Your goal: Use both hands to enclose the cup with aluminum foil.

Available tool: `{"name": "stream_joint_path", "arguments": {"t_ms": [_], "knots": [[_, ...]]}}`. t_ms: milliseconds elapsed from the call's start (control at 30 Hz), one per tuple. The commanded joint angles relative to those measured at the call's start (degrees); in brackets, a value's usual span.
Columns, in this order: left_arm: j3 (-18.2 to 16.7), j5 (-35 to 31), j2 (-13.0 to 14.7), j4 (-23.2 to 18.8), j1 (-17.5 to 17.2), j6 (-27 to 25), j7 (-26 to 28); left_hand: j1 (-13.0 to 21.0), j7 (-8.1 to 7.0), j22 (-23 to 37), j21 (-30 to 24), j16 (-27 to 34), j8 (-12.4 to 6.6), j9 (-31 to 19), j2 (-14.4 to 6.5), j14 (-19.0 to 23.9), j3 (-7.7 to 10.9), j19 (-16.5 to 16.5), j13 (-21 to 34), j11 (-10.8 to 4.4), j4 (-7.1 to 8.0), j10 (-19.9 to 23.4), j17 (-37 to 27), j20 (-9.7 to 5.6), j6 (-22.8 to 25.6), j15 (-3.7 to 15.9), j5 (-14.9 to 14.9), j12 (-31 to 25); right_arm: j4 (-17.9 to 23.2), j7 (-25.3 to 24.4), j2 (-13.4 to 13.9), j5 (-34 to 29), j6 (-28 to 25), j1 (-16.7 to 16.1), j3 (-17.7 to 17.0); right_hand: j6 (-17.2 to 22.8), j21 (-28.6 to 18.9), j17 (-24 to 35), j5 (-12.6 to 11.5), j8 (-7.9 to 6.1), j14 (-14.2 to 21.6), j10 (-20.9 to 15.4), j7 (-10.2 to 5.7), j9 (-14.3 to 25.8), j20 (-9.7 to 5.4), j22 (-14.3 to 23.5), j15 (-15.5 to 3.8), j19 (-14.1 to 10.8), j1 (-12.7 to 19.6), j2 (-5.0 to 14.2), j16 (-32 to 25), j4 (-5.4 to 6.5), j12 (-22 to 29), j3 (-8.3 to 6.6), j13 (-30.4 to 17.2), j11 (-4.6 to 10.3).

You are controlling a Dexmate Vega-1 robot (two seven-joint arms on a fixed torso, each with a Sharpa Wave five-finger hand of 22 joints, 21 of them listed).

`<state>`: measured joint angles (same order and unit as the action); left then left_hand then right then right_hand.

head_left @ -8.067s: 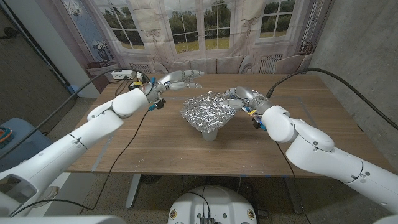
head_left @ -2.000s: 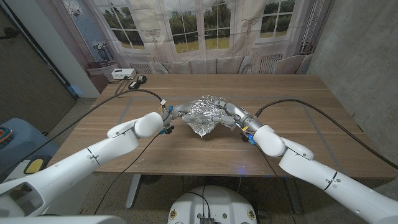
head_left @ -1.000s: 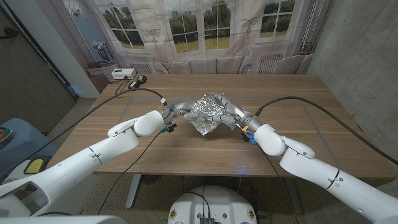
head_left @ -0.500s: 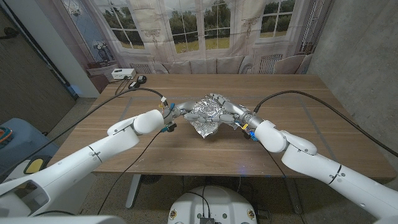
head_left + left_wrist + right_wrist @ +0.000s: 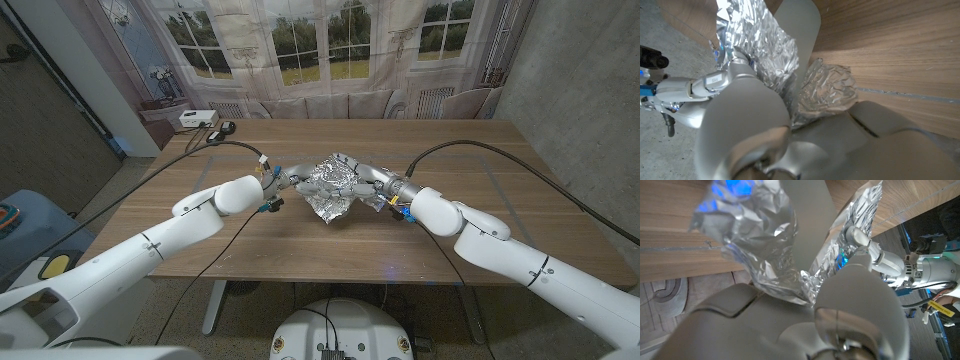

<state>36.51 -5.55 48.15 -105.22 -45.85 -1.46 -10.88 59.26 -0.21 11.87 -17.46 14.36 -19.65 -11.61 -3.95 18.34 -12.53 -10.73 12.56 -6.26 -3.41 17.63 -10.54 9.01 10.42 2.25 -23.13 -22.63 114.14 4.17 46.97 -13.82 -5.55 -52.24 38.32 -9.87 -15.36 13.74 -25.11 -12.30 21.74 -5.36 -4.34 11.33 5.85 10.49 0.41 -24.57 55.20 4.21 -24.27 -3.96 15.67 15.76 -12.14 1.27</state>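
Foil (image 5: 333,186) between both hands' fingers (image 5: 352,170)

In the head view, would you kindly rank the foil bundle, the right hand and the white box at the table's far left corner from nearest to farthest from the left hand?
1. Foil bundle: at the table's middle, pressed by the left hand.
2. Right hand: on the bundle's opposite side.
3. White box: far left corner, well behind.
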Motion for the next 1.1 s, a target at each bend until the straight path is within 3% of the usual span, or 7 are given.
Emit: {"name": "stream_joint_path", "arguments": {"t_ms": [33, 133, 233, 367, 633, 933, 1100], "knots": [[0.4, -0.4, -0.3, 0.0, 0.4, -0.3, 0.0, -0.7, -0.04, 0.3, 0.0, -0.4, 0.38, -0.1, -0.1, -0.6, -0.5, 0.2, 0.2, 0.01, 0.07, -0.5, -0.2, 0.33, -0.1, 2.47, 0.4, 0.4, -2.5, -2.0, -0.9, 4.1, 5.5, -1.6, -1.7, -2.5, -1.0, 2.8, 0.6, -1.41, 10.6, -3.8, 2.18, 0.0, -2.7, 0.3, -12.9, -3.5, 2.6, 2.23, -4.0, -1.04, 0.8, -1.85, -0.2, -0.28], [0.4, -0.4, -0.4, 0.1, 0.5, -0.2, 0.1, -0.8, 0.01, 0.3, 0.1, -0.5, 0.51, -0.1, -0.1, -0.6, -0.55, 0.3, 0.2, 0.04, 0.12, -0.6, -0.2, 0.38, -0.3, 2.41, 0.4, 0.5, -3.0, -2.6, -1.2, 5.0, 6.7, -2.0, -2.2, -1.5, -1.1, 2.8, 0.7, -1.55, 12.9, -5.0, 2.64, 0.0, -3.02, 0.3, -13.03, -4.3, 3.3, 2.55, -4.5, -1.28, 1.2, -2.1, -0.2, -0.27], [0.5, -0.4, -0.4, 0.3, 0.7, -0.1, 0.0, -0.9, 0.01, 0.3, 0.1, -0.5, 0.67, -0.1, -0.1, -0.7, -0.64, 0.3, 0.2, -0.04, 0.2, -0.6, -0.2, 0.32, -0.4, 2.43, 0.5, 0.5, -3.1, -3.0, -1.3, 5.5, 7.0, -2.3, -2.6, -0.7, -0.9, 2.7, 1.1, -1.43, 8.3, -4.3, 2.94, 0.0, -2.37, 0.3, -11.12, -4.0, 2.9, 2.38, -1.8, -1.03, 0.7, -1.81, -0.2, -0.71], [0.3, -0.4, -0.4, 0.5, 0.6, 0.3, 0.4, -1.0, 0.04, 0.3, 0.1, -0.7, 0.83, -0.1, -0.2, -0.8, -0.76, 0.3, 0.3, -0.03, 0.32, -0.7, -0.2, 0.42, -0.5, 2.3, 0.6, 0.7, -2.3, -3.2, -1.0, 4.8, 5.6, -2.6, -2.7, -0.3, 0.9, 3.0, 2.0, -0.72, -0.9, -0.6, 2.69, 0.0, 1.02, 0.4, -6.38, -0.6, 0.9, 1.5, 2.2, -0.06, -1.4, -1.01, -0.3, -1.12], [-0.1, -0.1, -0.2, 0.7, 0.6, 0.9, 0.5, -1.1, 0.51, 0.4, 0.4, -1.6, 2.37, -0.2, -0.4, -2.4, -1.04, 1.1, 0.6, 1.12, 0.58, -3.2, -0.3, 0.63, -3.1, 1.48, 1.0, 2.0, -1.3, -2.5, -0.5, 5.6, 3.9, -2.6, -3.2, -1.1, 2.7, 2.5, 2.7, 0.21, -9.5, 4.1, 0.08, 0.0, 0.6, 0.5, -3.7, 3.4, -2.7, -1.55, 6.2, 1.22, -3.7, 1.38, -0.4, -0.39], [-0.5, 1.2, -0.1, 1.2, 0.5, 1.4, 0.0, -1.6, 2.42, 0.4, 0.9, -3.0, 5.84, 0.0, -0.5, -5.8, -1.74, 2.3, 0.9, 4.02, 1.09, -9.0, -0.4, 0.82, -9.1, -0.84, 2.0, 5.0, -2.8, -1.3, -0.7, 11.9, 7.4, -3.1, -4.9, -1.3, 3.6, 2.5, 2.6, 0.48, -12.9, 6.5, -0.11, 0.1, 2.53, 0.5, -1.62, 6.2, -6.8, -3.65, 7.9, 2.97, -4.3, 3.47, -0.4, -1.15], [-0.5, 1.4, 0.1, 1.1, 0.6, 1.0, -0.3, -1.6, 3.76, 0.4, 1.0, -3.1, 6.86, 0.1, -0.5, -6.6, -1.88, 2.5, 0.8, 6.84, 1.12, -10.0, -0.3, 1.08, -10.8, -2.05, 2.5, 5.8, -4.4, -0.2, -1.4, 16.5, 9.6, -3.2, -5.7, -1.1, 3.8, 2.5, 2.2, 0.46, -13.8, 7.2, 0.88, 0.1, 3.36, 0.5, 0.97, 7.3, -9.4, -4.87, 8.5, 4.12, -4.3, 4.11, -0.4, -3.67]]}}
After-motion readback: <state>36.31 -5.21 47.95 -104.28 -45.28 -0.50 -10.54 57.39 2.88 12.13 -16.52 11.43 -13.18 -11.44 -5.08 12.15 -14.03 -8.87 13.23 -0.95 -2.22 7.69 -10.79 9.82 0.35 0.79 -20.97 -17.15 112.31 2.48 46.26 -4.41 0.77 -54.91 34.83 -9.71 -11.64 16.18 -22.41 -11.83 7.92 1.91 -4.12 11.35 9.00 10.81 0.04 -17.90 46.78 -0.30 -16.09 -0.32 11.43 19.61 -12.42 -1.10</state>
